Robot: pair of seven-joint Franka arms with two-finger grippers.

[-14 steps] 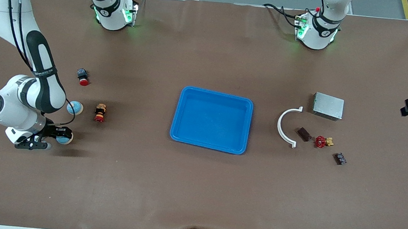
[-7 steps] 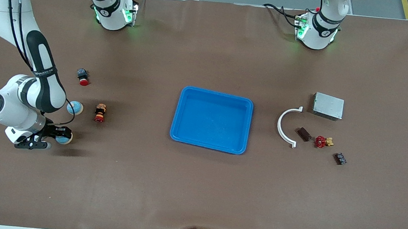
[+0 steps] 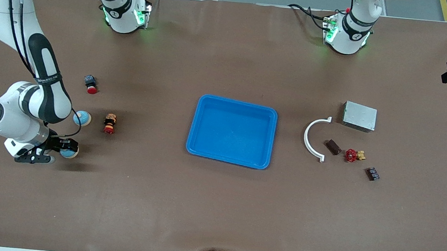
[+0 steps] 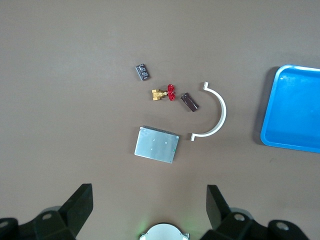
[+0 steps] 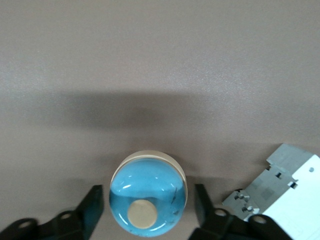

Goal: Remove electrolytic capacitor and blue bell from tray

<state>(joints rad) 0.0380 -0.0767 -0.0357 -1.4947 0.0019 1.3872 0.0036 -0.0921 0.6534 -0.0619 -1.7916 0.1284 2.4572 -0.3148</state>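
Brown paper covers the whole bench (image 3: 206, 207), creased at its front edge, with cables along that edge and grey floor showing past the arms' bases.

Down at the right arm's end, the right pincer (image 3: 64, 149) sits low on the paper with its black fingers (image 5: 92, 207) standing just clear on either side of a small glossy blue dome-shaped bell with a cream button on top (image 5: 148, 197); the grip looks let go and the bell rests on the bench. A second blue dome (image 3: 81, 118) lies just beside that arm, and a small red, black and gold cylindrical part (image 3: 110, 123) a little past it, toward the tray. The shallow bright-blue plastic tray (image 3: 235, 103) stands well apart at mid-bench and holds nothing.

The release step seems to be finishing. Next comes a straight lift clear of the bell without nudging it.

The left pincer (image 4: 149, 210) waits spread wide, high over the grey metal box (image 4: 157, 144) and curved white plastic bracket (image 4: 216, 111).
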